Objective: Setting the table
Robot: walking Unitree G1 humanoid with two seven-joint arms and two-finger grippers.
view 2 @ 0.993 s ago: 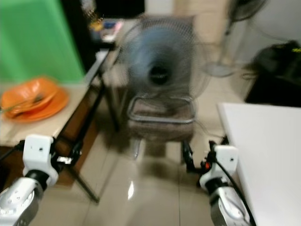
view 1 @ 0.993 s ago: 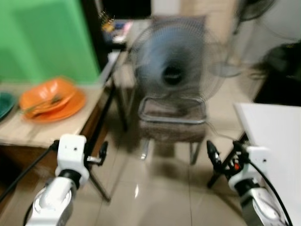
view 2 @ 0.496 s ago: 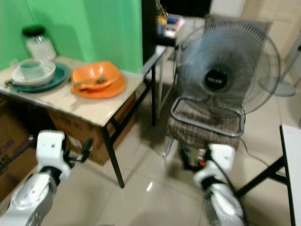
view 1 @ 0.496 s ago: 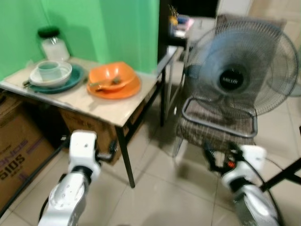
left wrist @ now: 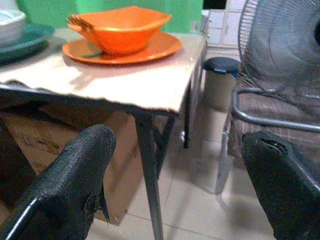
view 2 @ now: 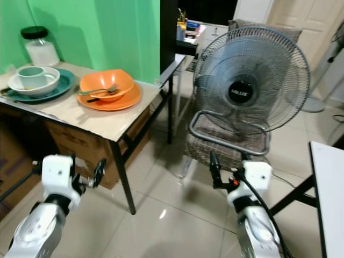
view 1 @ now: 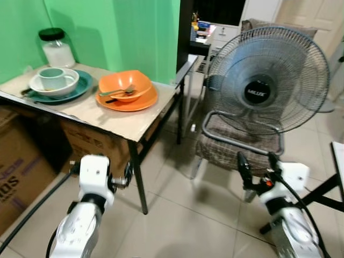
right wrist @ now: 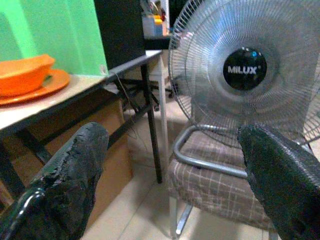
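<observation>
An orange bowl (view 1: 128, 86) with a fork and a spoon in it sits on an orange plate (view 1: 141, 102) on a beige-topped table (view 1: 115, 119) at the left. Further left, a teal plate (view 1: 80, 86) carries a white bowl (view 1: 40, 87) with a pale green cup (view 1: 53, 78) inside. My left gripper (view 1: 101, 171) hangs open and empty in front of the table, slightly higher than its top. My right gripper (view 1: 256, 165) is open and empty, low in front of the chair. In the left wrist view the orange bowl (left wrist: 120, 31) lies ahead, above the fingers (left wrist: 75, 180).
A glass jar (view 1: 55, 47) with a black lid stands at the table's back by the green wall. A standing fan (view 1: 269, 80) rests on a checked chair (view 1: 236, 145) to the right. Cardboard boxes (view 1: 21, 172) sit under the table. A white table corner (view 2: 328, 177) is at far right.
The camera has swung left and steadied, bringing the dish table into view and shifting the fan to the right. Both grippers stay open and empty in the same low pose.
</observation>
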